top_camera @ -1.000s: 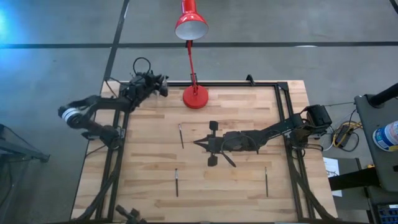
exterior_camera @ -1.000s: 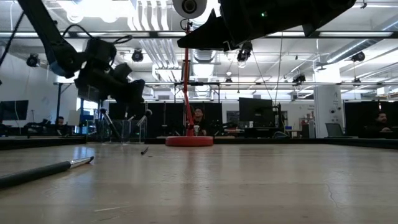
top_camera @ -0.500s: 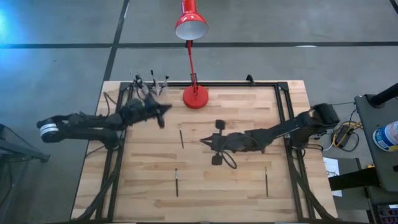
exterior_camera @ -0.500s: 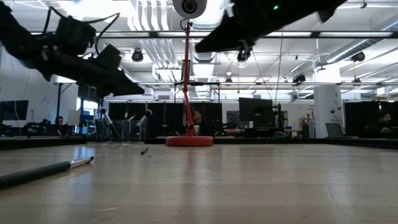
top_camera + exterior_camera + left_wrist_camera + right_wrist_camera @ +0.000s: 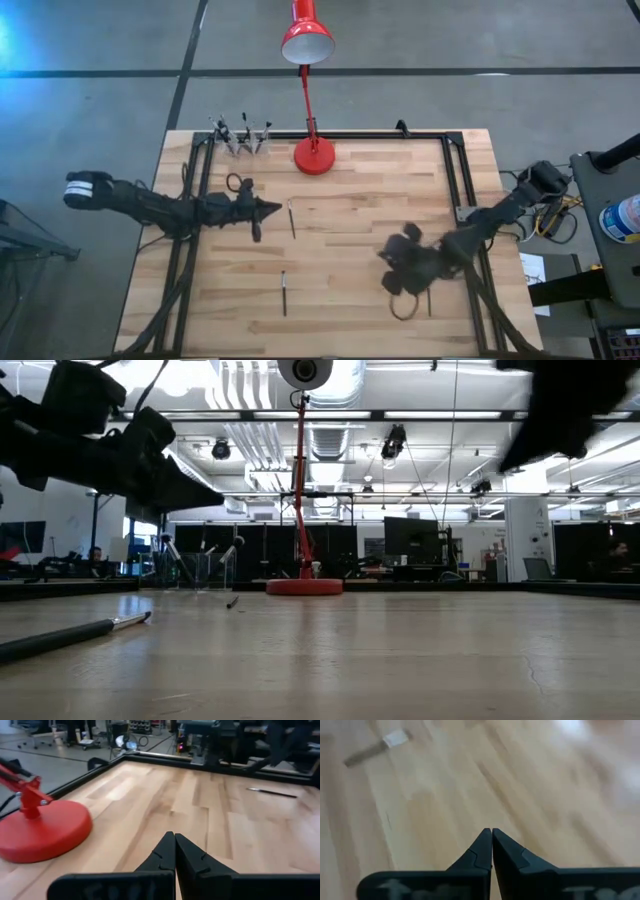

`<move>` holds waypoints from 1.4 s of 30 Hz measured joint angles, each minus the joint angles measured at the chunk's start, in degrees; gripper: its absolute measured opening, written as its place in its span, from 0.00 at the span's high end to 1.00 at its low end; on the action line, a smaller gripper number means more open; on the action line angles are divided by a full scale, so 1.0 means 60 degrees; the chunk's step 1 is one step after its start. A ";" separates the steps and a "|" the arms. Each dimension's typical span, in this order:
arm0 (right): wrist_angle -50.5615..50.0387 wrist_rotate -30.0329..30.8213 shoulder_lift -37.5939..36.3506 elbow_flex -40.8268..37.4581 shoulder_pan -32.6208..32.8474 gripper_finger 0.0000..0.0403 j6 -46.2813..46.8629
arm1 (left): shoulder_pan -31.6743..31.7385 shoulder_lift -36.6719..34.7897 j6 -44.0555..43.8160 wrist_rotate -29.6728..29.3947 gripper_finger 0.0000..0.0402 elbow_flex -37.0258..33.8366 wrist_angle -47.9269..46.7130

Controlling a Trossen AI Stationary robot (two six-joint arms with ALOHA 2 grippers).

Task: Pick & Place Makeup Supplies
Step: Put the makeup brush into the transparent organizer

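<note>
Overhead, left gripper [image 5: 272, 208] closed, outstretched.

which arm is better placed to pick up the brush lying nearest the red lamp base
Left. The left gripper, jaws shut, sits right beside that brush with its tip pointing at it. The right gripper is much farther off, on the brush's other side.

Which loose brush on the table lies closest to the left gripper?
The brush just right of the left gripper, below the red lamp base; the other lies nearer the front edge.
</note>
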 joint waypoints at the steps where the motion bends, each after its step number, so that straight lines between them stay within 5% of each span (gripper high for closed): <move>1: -0.0621 -0.0053 -0.0002 0.0000 0.0314 0.98 0.1000 | -0.0058 0.0041 -0.0018 0.0003 1.00 0.0000 0.0073; 9: -0.4005 -0.0957 0.0253 -0.0053 0.2731 0.98 0.8417 | -0.0080 0.0242 -0.0469 -0.0033 1.00 0.0004 0.0077; 14: -0.4497 -0.2039 0.0584 -0.0366 0.3406 0.96 1.0651 | -0.0080 0.0458 -0.0492 -0.0032 1.00 0.0004 0.0202; 20: -0.4475 -0.3266 0.1232 -0.0616 0.3416 0.84 1.1411 | -0.0077 0.0795 -0.0520 -0.0033 1.00 0.0015 0.0503; 27: -0.4139 -0.3323 0.1445 -0.0774 0.3415 0.70 1.1675 | -0.0076 0.1205 -0.0600 -0.0030 1.00 0.0015 0.0702; 42: -0.2677 -0.3444 0.1754 -0.1552 0.3418 0.80 1.1664 | -0.0076 0.1789 -0.0711 -0.0032 1.00 0.0015 0.1221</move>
